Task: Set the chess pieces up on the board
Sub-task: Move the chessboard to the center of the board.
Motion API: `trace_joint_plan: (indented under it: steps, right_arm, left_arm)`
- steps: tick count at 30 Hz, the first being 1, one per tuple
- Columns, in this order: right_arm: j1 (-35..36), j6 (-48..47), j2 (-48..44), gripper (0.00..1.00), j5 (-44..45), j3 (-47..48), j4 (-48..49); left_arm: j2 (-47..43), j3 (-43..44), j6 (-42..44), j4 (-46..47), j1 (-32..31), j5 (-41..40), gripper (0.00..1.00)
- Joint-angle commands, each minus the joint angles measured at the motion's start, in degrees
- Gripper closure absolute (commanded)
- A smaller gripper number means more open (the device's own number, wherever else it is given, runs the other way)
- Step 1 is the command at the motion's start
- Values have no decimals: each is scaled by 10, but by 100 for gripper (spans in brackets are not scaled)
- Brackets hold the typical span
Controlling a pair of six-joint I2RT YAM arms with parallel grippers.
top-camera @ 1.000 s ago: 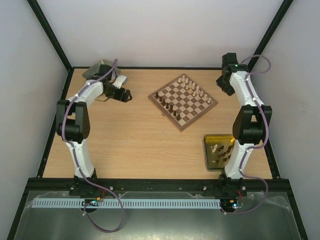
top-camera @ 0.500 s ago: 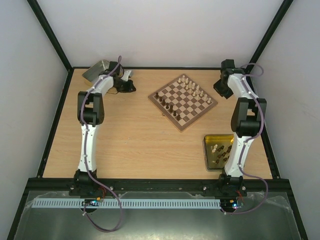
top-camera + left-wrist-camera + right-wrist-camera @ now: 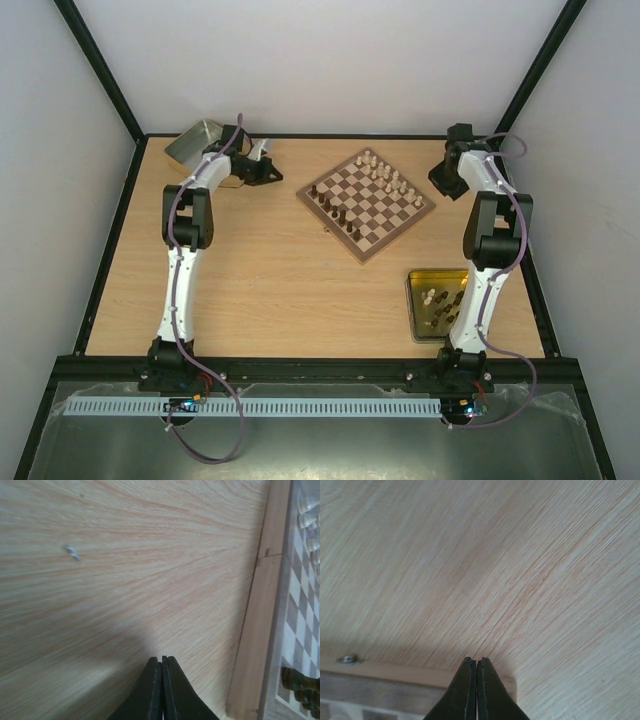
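The board (image 3: 365, 203) lies turned like a diamond at the table's back middle. Cream chess pieces (image 3: 385, 175) line its far right side and dark ones (image 3: 335, 205) its left side. More pieces (image 3: 440, 300) lie in the yellow-gold tin (image 3: 415, 310). My left gripper (image 3: 280, 174) hovers just left of the board, shut and empty (image 3: 162, 658). Its wrist view shows the board's rim (image 3: 252, 630), with cream pieces (image 3: 306, 515) and dark pieces (image 3: 300, 682). My right gripper (image 3: 440, 183) hangs by the board's right corner, shut on nothing (image 3: 471, 660), above the rim (image 3: 395, 672).
A silver tin (image 3: 195, 140) stands at the back left corner, behind the left arm. The yellow-gold tin sits at the front right, beside the right arm's base. A small metal fitting (image 3: 347, 658) shows on the board's rim. Black frame posts bound the table.
The left arm has stretched out and swung right from the silver tin toward the board, and its jaws have shut. The right gripper has also shut, staying near the board's right corner.
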Motion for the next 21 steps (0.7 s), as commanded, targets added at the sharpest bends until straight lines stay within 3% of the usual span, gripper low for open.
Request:
trace_joint_plan:
  steps: [1, 12, 21]
  right_arm:
    - [-19, -6, 28, 98, -18, -14, 17]
    - [-28, -9, 68, 98, -74, -25, 49]
    - [-25, -6, 47, 98, -110, -83, 77]
  left_arm:
    - [14, -7, -27, 0, -13, 56, 98]
    - [9, -46, -42, 13, -17, 98, 98]
    - [1, -68, -38, 10, -17, 114, 98]
